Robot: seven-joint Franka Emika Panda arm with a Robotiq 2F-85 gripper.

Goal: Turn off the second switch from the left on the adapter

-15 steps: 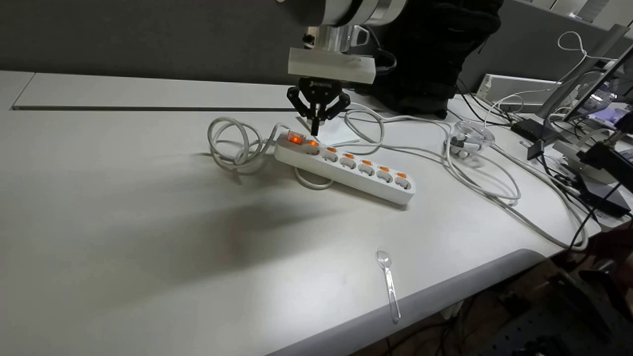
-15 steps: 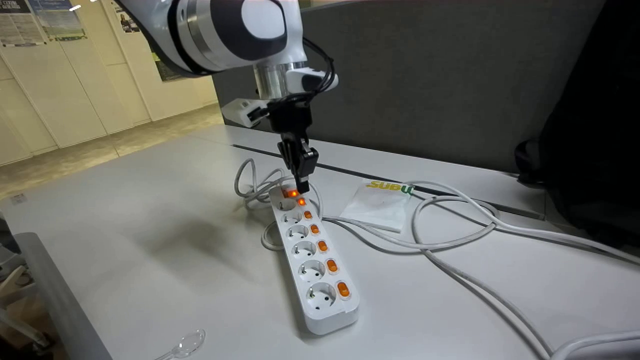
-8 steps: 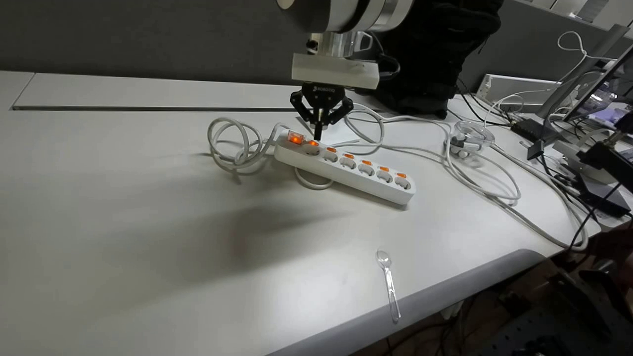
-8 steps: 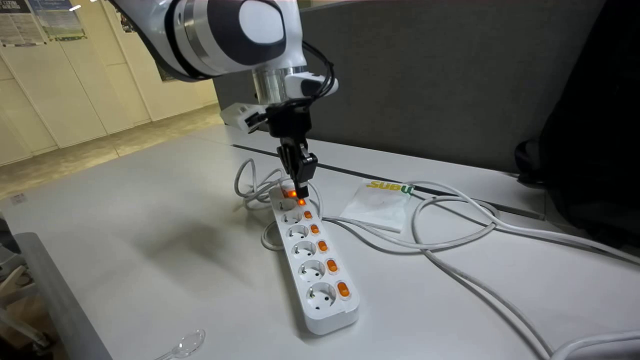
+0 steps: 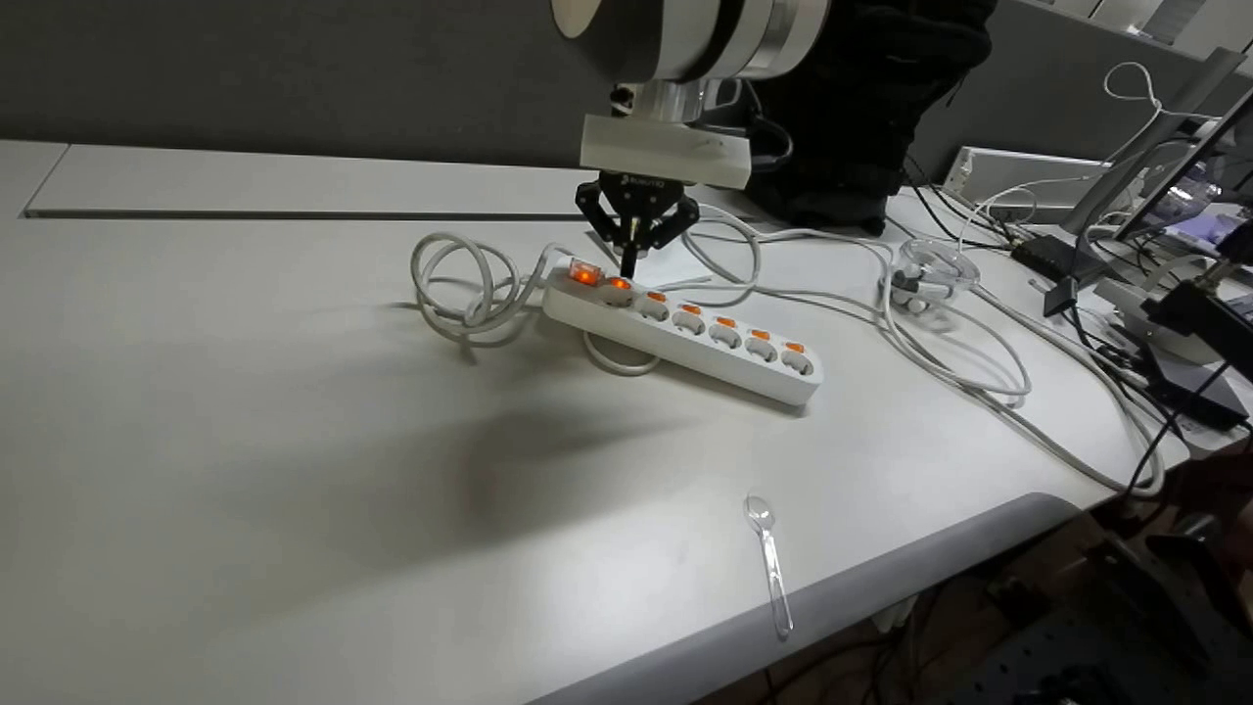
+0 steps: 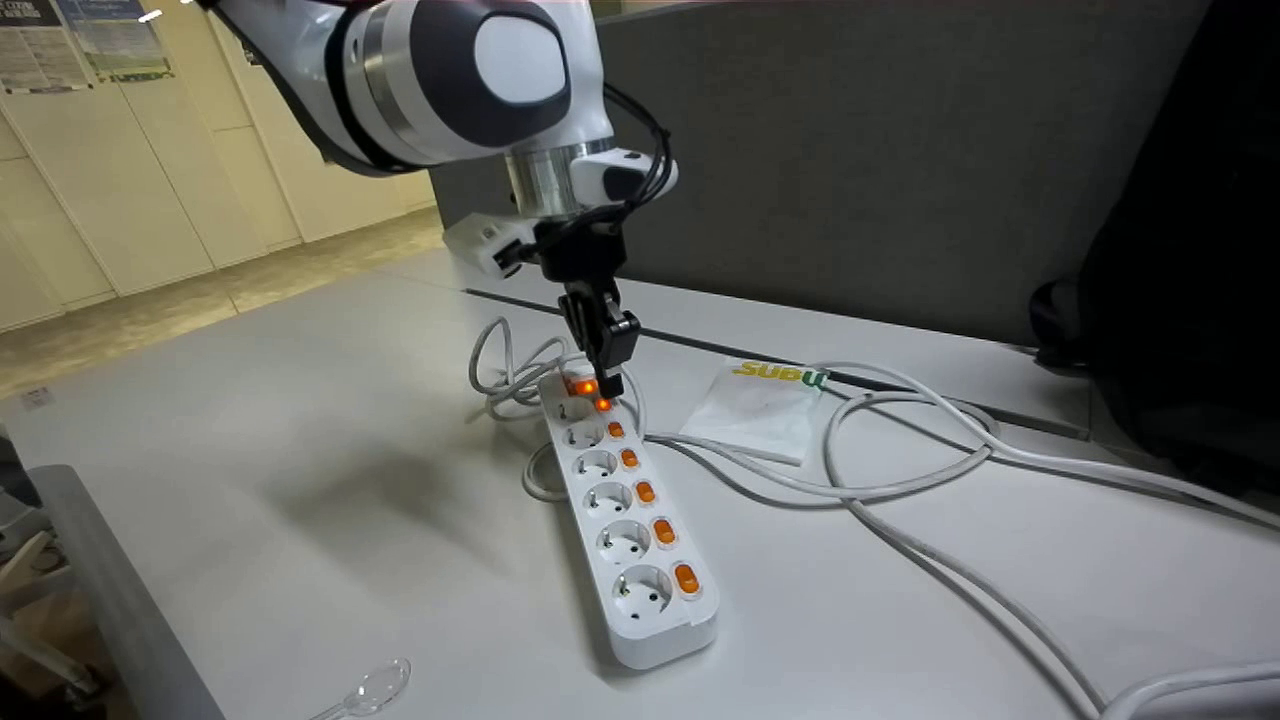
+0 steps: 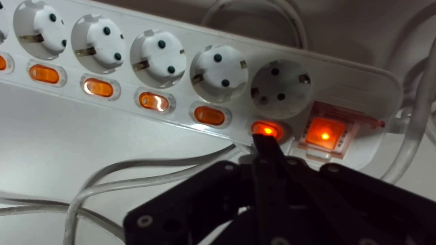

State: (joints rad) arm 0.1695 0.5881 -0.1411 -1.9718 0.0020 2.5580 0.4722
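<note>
The adapter is a white power strip lying on the table; it also shows in an exterior view and in the wrist view. Its first switch is large, square and lit. The second switch is small, oval and lit orange; it also shows in both exterior views. The remaining orange switches are unlit. My gripper is shut and empty, pointing down. Its fingertips overlap the second switch's near edge in the wrist view; I cannot tell if they touch. The gripper shows in both exterior views.
Looped white cables lie at the lit end of the strip, and more cable runs behind it. A white napkin lies behind. A clear spoon lies near the table edge. A black backpack stands at the back.
My gripper has come down only slightly by the strip's second switch and shifted slightly sideways, staying shut. The strip has not moved, and the first and second switches stay lit.
</note>
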